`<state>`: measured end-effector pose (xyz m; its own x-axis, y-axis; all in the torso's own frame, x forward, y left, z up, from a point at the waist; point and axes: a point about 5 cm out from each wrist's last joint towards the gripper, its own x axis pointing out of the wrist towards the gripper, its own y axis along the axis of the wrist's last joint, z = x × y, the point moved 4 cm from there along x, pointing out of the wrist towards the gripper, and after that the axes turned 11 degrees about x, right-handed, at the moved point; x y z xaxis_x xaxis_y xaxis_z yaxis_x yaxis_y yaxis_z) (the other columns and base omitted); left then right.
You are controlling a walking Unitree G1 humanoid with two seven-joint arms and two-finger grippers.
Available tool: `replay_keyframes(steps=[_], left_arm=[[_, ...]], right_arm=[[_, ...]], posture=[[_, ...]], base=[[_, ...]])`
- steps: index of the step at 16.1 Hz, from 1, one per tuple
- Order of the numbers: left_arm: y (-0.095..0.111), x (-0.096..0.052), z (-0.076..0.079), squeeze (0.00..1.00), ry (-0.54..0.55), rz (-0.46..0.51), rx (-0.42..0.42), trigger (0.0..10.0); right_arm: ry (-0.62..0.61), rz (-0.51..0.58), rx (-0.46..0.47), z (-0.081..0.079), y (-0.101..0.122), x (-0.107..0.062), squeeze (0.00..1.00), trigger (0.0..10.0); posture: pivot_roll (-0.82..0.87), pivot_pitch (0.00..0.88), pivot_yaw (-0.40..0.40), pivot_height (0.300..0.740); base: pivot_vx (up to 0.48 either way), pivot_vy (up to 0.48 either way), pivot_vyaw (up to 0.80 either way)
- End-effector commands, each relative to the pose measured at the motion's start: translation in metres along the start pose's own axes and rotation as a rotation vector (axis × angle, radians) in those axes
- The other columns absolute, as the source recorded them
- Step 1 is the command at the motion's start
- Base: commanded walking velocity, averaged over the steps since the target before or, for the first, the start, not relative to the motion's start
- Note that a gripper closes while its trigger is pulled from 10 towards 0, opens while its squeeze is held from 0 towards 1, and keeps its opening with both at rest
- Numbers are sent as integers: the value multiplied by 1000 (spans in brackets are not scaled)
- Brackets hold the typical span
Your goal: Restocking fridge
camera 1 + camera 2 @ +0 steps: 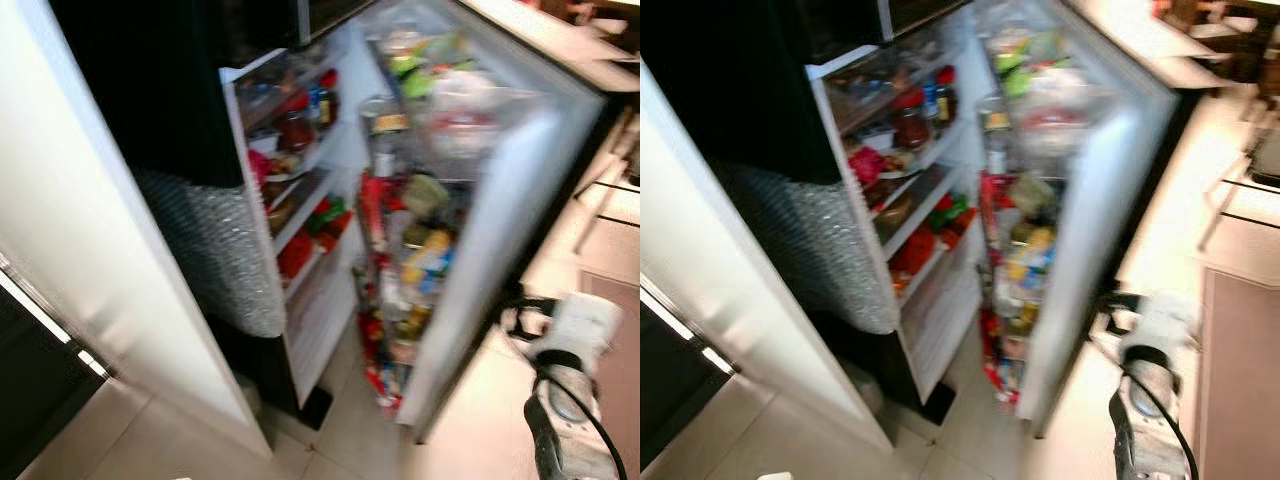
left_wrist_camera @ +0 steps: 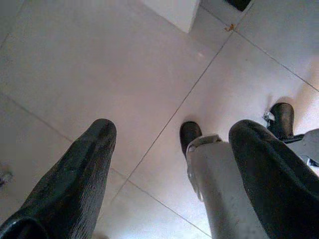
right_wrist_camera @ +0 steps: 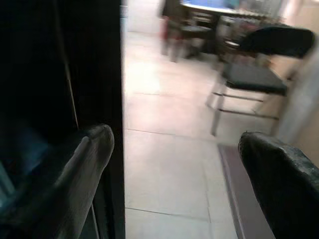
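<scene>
The fridge [image 1: 300, 190] stands open, its shelves packed with red jars, bottles and packets. Its door [image 1: 500, 230] is swung out to the right, and the door racks [image 1: 410, 250] hold several bottles and tubs. My right arm [image 1: 565, 400] reaches up at the lower right, close to the door's outer edge. In the right wrist view my right gripper [image 3: 179, 169] is open and empty, beside a dark edge [image 3: 89, 74]. My left gripper [image 2: 174, 164] hangs open and empty over the tiled floor [image 2: 99, 64]. The eye views are blurred.
A sheet of bubble wrap [image 1: 225, 250] hangs on the fridge's dark side. A white panel [image 1: 90, 230] rises at the left. A black chair [image 3: 254, 74] and a table stand beyond, with a dark mat [image 3: 239, 199] on the floor. My feet [image 2: 190, 134] are on the tiles.
</scene>
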<state>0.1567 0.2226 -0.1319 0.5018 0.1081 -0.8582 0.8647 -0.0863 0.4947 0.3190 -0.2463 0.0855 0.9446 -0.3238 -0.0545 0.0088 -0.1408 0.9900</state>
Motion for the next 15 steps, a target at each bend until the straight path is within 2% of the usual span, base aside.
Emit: replay_keyframes(steps=[1, 3, 4, 5, 8, 9, 11, 13, 14, 15], left_arm=[[-4, -1, -4, 0, 7, -11, 9, 10000], [-4, -1, -4, 0, 4, -11, 8, 10000], [-4, -1, -4, 0, 3, -11, 9, 10000], [-4, -1, -4, 0, 3, -11, 10, 10000], [-4, -1, -4, 0, 6, -10, 9, 10000], [-3, -1, -4, 0, 7, -9, 8, 10000], [-3, -1, -4, 0, 7, -9, 6, 10000], [-3, -1, -4, 0, 7, -11, 9, 10000], [-4, -1, -4, 0, 6, -11, 10, 10000], [-4, -1, -4, 0, 6, -11, 9, 10000]], right_arm=[[121, -35, -12, -30, -8, -3, 0, 10000], [229, -70, 13, -51, -12, -7, 0, 10000], [346, -93, 10, -72, -14, -11, 0, 10000], [524, -110, -21, -105, -14, -21, 0, 10000], [699, -132, -61, -140, -17, -36, 0, 10000], [710, -133, -67, -142, -18, -36, 0, 10000], [678, -134, -48, -137, -18, -33, 0, 10000], [552, -129, 0, -112, -16, -21, 0, 10000], [446, -122, 38, -92, -14, -12, 0, 10000], [381, -119, 64, -78, -13, -8, 0, 10000]], posture=[[-167, 0, 67, 740], [-166, 0, 66, 740], [-165, 0, 66, 740], [-167, 0, 65, 740], [-155, 0, 61, 740], [-155, 0, 61, 740], [-155, 0, 61, 740], [-155, 0, 61, 740], [-157, 0, 63, 740], [-157, 0, 63, 740]], base=[[0, 0, 0], [0, 0, 0], [0, 0, 0], [0, 0, 0], [0, 0, 0], [0, 0, 0], [0, 0, 0], [0, 0, 0], [0, 0, 0], [0, 0, 0]])
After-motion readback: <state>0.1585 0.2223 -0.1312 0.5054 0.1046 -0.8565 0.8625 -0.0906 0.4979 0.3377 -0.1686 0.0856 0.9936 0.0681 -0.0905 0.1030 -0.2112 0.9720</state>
